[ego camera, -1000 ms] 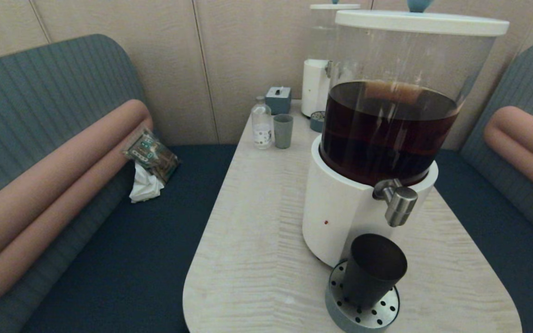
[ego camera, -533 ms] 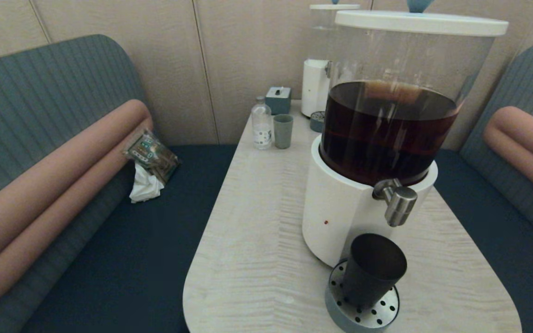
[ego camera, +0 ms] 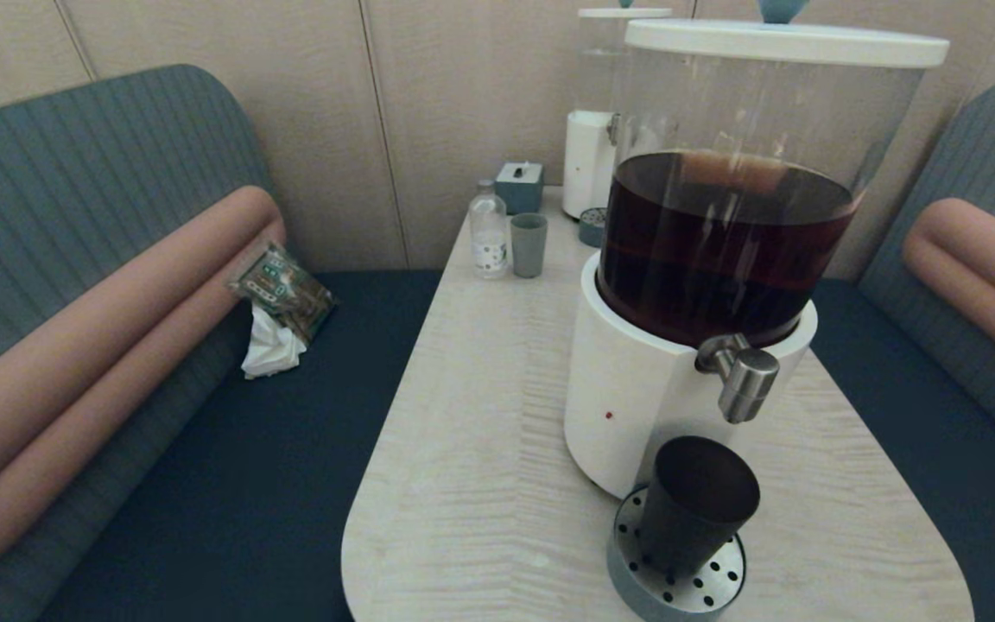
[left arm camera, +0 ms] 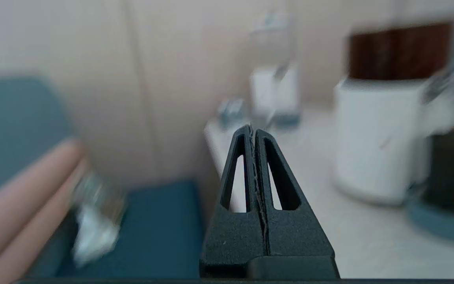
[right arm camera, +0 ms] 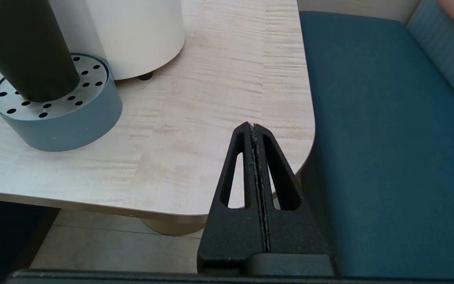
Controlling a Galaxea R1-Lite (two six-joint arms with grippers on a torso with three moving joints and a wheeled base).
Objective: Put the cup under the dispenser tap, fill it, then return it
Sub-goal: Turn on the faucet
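The matte black cup (ego camera: 694, 503) stands upright on the round perforated drip tray (ego camera: 636, 580), below and slightly left of the brushed-steel dispenser tap (ego camera: 746, 380). The tap juts from the big white-based dispenser (ego camera: 636, 406), whose clear tank holds dark brown liquid. The right wrist view also shows the cup (right arm camera: 22, 43) on the drip tray (right arm camera: 69, 118). My right gripper (right arm camera: 253, 126) is shut and empty, hovering off the table's near right corner. My left gripper (left arm camera: 252, 129) is shut and empty, off the table's left side. Neither gripper shows in the head view.
At the table's far end stand a small clear bottle (ego camera: 488, 231), a grey-green cup (ego camera: 529, 244), a small grey box (ego camera: 519, 187) and a smaller white dispenser (ego camera: 591, 160). Blue benches flank the table (ego camera: 480, 432); a packet and tissue (ego camera: 277, 302) lie on the left bench.
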